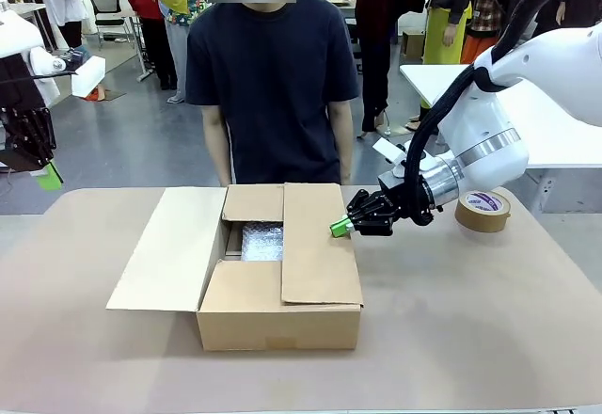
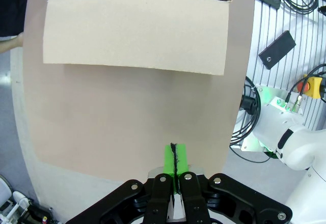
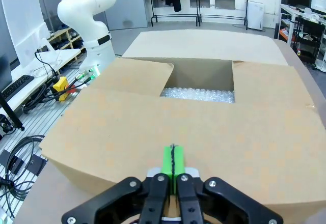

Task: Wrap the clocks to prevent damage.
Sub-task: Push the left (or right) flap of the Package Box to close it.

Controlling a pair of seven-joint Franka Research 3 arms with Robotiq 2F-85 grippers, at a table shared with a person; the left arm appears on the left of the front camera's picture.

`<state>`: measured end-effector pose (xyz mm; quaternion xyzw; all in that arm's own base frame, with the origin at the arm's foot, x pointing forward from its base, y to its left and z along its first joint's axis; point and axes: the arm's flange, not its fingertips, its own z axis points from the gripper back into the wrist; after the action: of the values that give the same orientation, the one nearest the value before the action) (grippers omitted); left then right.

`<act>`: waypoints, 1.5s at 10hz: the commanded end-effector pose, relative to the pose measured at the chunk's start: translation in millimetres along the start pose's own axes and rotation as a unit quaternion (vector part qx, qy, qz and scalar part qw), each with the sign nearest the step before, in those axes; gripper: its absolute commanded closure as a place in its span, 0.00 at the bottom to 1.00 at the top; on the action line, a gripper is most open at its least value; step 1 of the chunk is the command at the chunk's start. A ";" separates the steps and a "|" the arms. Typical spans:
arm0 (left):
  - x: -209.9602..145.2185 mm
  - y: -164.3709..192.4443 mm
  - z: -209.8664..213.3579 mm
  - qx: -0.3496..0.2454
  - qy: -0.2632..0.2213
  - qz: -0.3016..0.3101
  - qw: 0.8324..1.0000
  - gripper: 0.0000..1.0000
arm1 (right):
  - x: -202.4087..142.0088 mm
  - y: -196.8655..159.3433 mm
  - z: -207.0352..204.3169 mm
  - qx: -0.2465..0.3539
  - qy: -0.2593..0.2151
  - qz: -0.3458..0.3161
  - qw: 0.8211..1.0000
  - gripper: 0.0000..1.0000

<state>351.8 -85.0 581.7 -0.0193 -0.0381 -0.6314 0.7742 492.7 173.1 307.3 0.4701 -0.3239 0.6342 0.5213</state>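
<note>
1. The wide, pale brown table [image 1: 470,339] carries everything. A person in a dark T-shirt [image 1: 273,75] stands at its far edge, just behind the box.
2. A plain brown cardboard box [image 1: 282,325] sits at the middle of the table. Its big left flap [image 1: 169,245] lies thrown open to the left. The right flap [image 1: 315,245] is folded in over the top, and the near and far flaps are partly down.
3. A patch of clear bubble wrap [image 1: 261,242] shows through the gap between the flaps. No clock face is visible, so the clocks are probably bundled under that wrap, though I cannot confirm it.
4. Handling, as a judgement: wrapped clocks would be fairly light but fragile, with glass and hands that dislike pressure. The wrap is soft and slippery. A bundle is best taken at its padded sides or supported from underneath, not pinched across the face.
5. A roll of brown packing tape [image 1: 483,210] lies to the right of the box, near the right arm's wrist.
6. The right gripper [image 1: 340,228] has its green pads pressed together, holding nothing. It is at the right edge of the folded flap, and contact cannot be told.
7. The left gripper [image 1: 49,177] hangs raised at the far left, well apart from the box, its fingers likewise together and empty.
</note>
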 end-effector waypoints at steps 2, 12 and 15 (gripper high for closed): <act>-47.9 42.6 -43.9 -0.002 -0.169 -0.146 0.975 1.00 | -3.6 -1.0 -0.3 -0.004 0.001 -0.005 1.000 0.99; -132.0 50.4 -183.8 -0.007 -0.365 -0.004 0.931 1.00 | -3.6 -1.0 -0.3 -0.004 0.001 -0.005 1.000 0.99; -132.0 50.4 -183.8 -0.007 -0.365 -0.004 0.931 1.00 | -3.6 -1.0 -0.3 -0.004 0.001 -0.005 1.000 0.99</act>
<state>382.3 38.6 388.9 -0.2500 -0.2968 -0.5825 0.7142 492.8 172.7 307.5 0.4701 -0.3241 0.6341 0.5215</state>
